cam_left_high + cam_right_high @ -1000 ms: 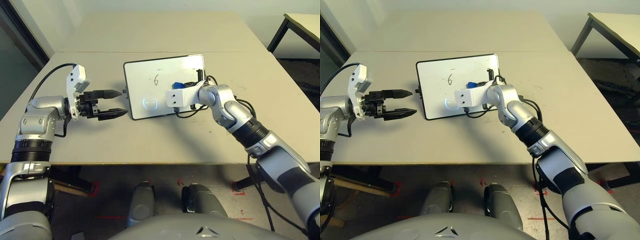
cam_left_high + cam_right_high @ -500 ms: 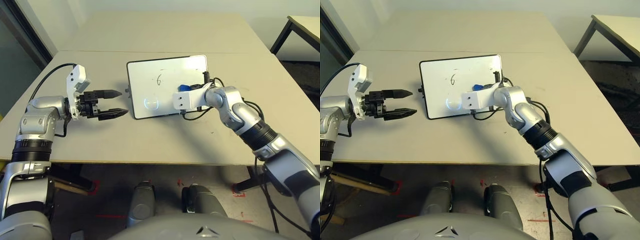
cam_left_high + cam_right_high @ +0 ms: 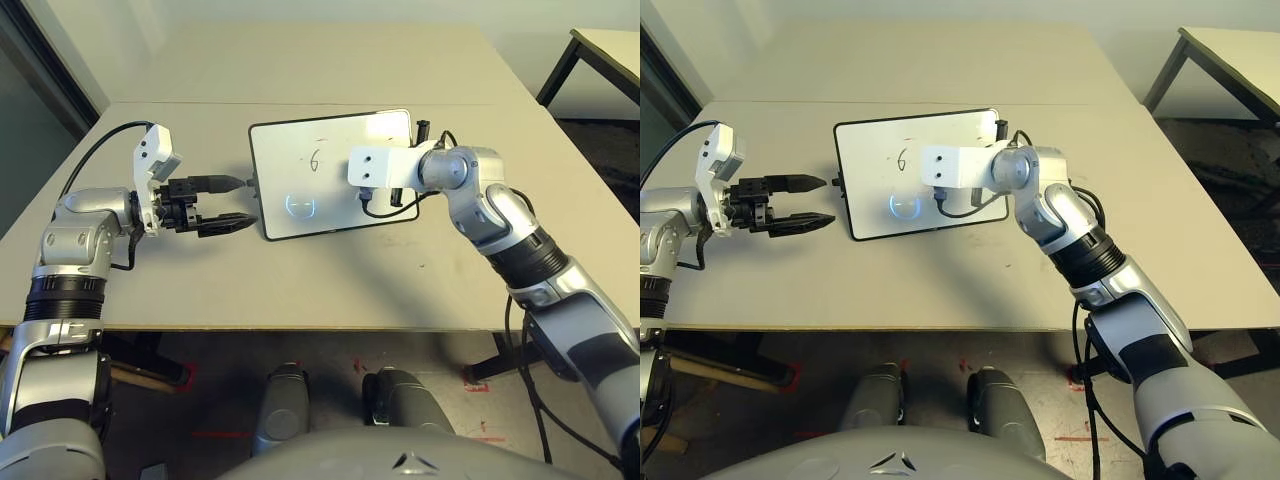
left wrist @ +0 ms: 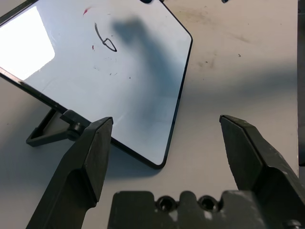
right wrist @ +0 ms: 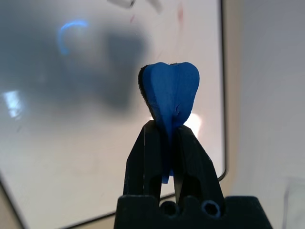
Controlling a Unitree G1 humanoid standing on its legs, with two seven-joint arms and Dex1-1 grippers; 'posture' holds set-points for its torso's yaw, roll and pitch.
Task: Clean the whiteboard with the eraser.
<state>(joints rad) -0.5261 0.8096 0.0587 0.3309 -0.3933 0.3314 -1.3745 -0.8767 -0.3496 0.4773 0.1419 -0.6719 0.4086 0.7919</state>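
- On the table (image 3: pixel 330 290), the whiteboard (image 3: pixel 300 205) stands propped up near the middle, with a "6" mark (image 3: pixel 314 159) on it.
- Above the board's right part hangs the right gripper (image 5: pixel 167 143), pinched tight on the eraser (image 5: pixel 169 93); whether the eraser touches the board is unclear.
- Left gripper (image 3: pixel 232 205) waits just beside the board's left edge, fingers (image 4: pixel 88 160) spread, holding nothing.
- Board is glossy white with a thin black frame and rounded corners; eraser is a blue block, squeezed in at the middle.
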